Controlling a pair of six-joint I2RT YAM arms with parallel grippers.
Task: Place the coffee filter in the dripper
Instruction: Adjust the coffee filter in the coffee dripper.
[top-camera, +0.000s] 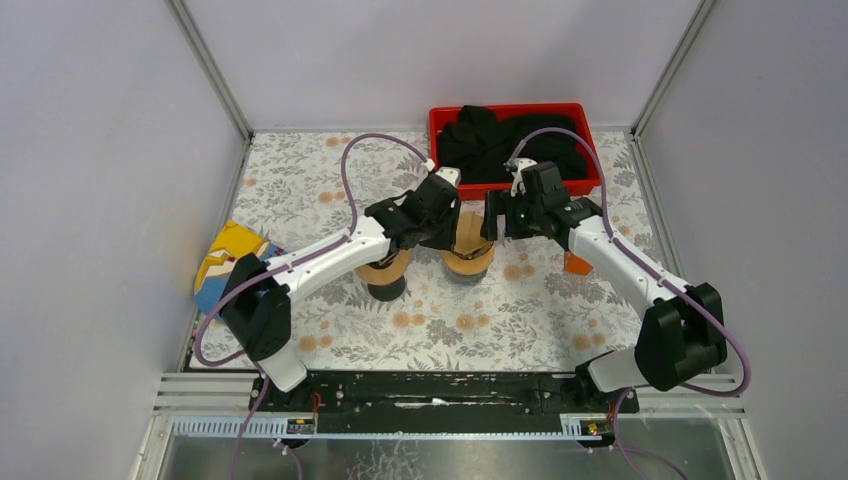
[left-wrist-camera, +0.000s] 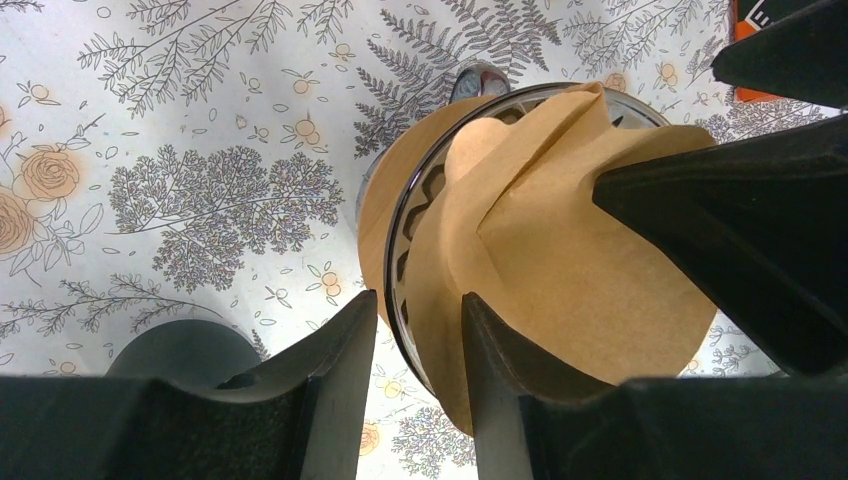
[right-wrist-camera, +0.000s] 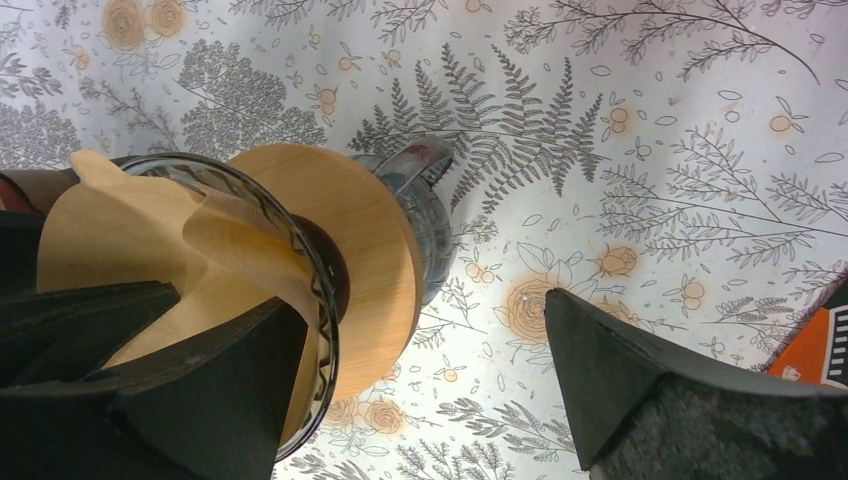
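The brown paper coffee filter (left-wrist-camera: 560, 270) sits folded inside the glass dripper (left-wrist-camera: 400, 250), which has a black rim and a wooden collar (right-wrist-camera: 360, 250). In the top view the dripper (top-camera: 468, 262) stands mid-table between both grippers. My left gripper (left-wrist-camera: 419, 297) is narrowly open and straddles the rim, with one finger (left-wrist-camera: 500, 380) inside on the filter and the other outside. My right gripper (right-wrist-camera: 420, 300) is wide open. Its left finger (right-wrist-camera: 200, 390) rests in the filter (right-wrist-camera: 130, 240) and its other finger hangs over the table.
A second black-based holder with a brown top (top-camera: 385, 275) stands just left of the dripper. A red bin with black cloth (top-camera: 510, 140) is at the back. An orange item (top-camera: 577, 263) lies right of the dripper, and a yellow-blue item (top-camera: 225, 255) lies at the left edge.
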